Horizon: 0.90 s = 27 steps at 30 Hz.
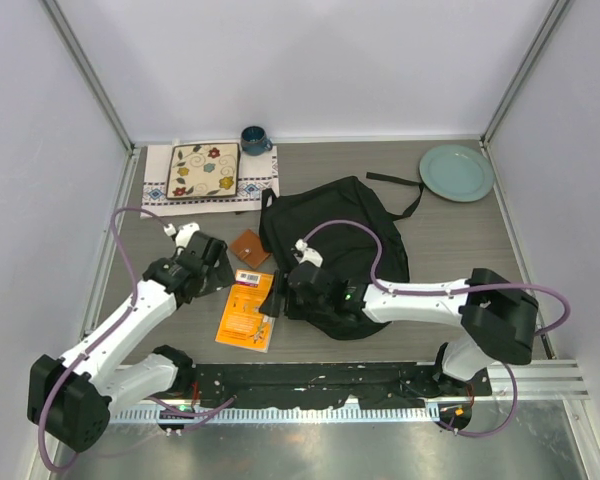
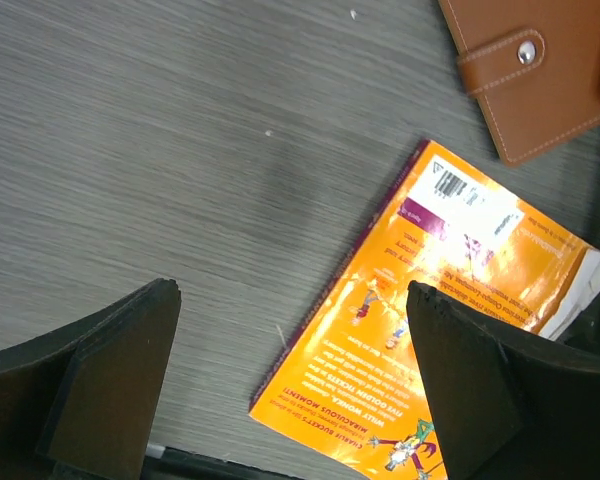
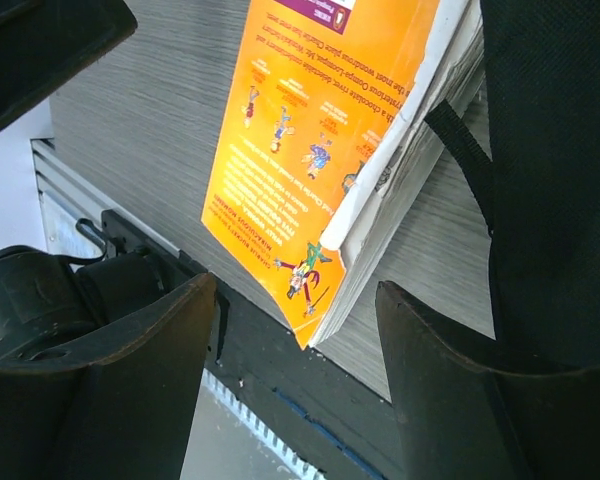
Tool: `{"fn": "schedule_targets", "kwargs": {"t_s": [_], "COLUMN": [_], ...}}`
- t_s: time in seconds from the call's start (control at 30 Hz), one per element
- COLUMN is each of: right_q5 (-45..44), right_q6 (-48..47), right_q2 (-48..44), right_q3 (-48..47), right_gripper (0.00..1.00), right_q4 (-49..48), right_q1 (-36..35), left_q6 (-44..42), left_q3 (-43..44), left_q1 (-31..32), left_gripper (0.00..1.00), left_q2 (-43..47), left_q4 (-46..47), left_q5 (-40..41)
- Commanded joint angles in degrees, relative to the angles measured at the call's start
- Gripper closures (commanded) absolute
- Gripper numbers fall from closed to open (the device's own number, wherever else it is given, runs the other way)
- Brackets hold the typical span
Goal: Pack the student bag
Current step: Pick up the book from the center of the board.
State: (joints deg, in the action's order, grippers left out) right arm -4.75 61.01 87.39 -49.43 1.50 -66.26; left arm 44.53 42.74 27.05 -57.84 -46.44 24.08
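Pages could splay if you pinch only the cover of the orange paperback (image 1: 248,308); your left gripper (image 2: 292,302) and right gripper (image 3: 295,292) both hang open and empty beside it

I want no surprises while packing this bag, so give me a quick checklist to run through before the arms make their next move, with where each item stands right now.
1. Left gripper open: ok, jaws wide, gripping nothing.
2. Right gripper open: ok, holding nothing.
3. Orange book free to grasp: ok, lying beside the student bag, ungripped.
4. Brown wallet clear of the book: ok, a gap shows between them.
5. Bag opening accessible: cannot tell, no opening shows.
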Motion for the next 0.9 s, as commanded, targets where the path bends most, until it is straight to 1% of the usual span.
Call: {"fn": "schedule_targets", "kwargs": {"t_s": [0.0,0.03,0.07,0.17,0.2,0.27,0.3,0.33,0.57,0.63,0.67,0.73,0.77,0.83,0.87], "right_q5": [0.10,-0.60,-2.52,-4.38,-4.56,-4.39,-3.26,-2.37,6.14,7.03,7.04,6.69,6.34,5.29,5.02], "right_q6": [1.21,1.39,1.82,3.49,3.85,4.46,5.16,5.34,7.27,7.89,7.89,7.54,7.28,6.58,6.49], "right_q2": [3.64,4.27,4.97,6.65,6.82,6.56,6.65,7.17,14.03,14.56,14.38,13.77,12.72,11.92,11.23], "right_q3": [-0.40,-0.84,-1.10,-0.15,0.47,3.09,3.89,4.60,4.08,3.90,3.90,3.82,3.73,3.55,3.46], "right_gripper": [0.29,0.29,0.29,0.29,0.29,0.29,0.29,0.29,0.30,0.32,0.34,0.37,0.40,0.42,0.44], "right_q4": [-3.96,-2.83,-2.47,-2.55,-2.99,-7.37,-9.21,-13.23,-23.37,-25.57,-25.93,-26.63,-26.72,-26.55,-26.37], "right_q1": [-0.88,-1.15,-1.50,-2.03,-2.03,-2.03,-2.03,-2.03,-2.03,-2.03,-1.94,-2.03,-2.03,-2.12,-1.95], "left_q6": [1.43,1.78,2.74,3.80,4.33,5.03,5.82,6.26,10.66,12.41,12.85,13.65,13.82,14.00,14.09], "left_q3": [-3.79,-4.76,-5.64,-8.90,-10.21,-11.71,-13.46,-14.26,-22.34,-23.57,-24.45,-25.07,-25.42,-25.51,-25.60], "left_q1": [-0.42,-0.42,-0.42,-0.42,-0.42,-0.42,-0.42,-0.42,-0.42,-0.42,-0.42,-0.42,-0.42,-0.42,-0.42], "left_gripper": [0.00,0.00,0.00,0.00,0.00,0.00,0.00,0.00,0.00,0.02,0.03,0.06,0.08,0.11,0.13], "left_q2": [0.63,0.54,0.28,-0.16,-0.42,-0.25,0.10,0.36,5.37,7.38,8.18,10.28,10.99,12.74,13.19], "left_q4": [7.58,9.41,10.30,13.65,14.87,16.28,17.85,18.48,25.33,27.18,27.62,27.71,27.37,26.75,26.57], "left_q5": [-6.22,-8.41,-9.47,-12.91,-13.78,-15.98,-16.51,-17.73,-23.54,-23.90,-25.81,-26.18,-26.18,-26.18,-26.18]}}
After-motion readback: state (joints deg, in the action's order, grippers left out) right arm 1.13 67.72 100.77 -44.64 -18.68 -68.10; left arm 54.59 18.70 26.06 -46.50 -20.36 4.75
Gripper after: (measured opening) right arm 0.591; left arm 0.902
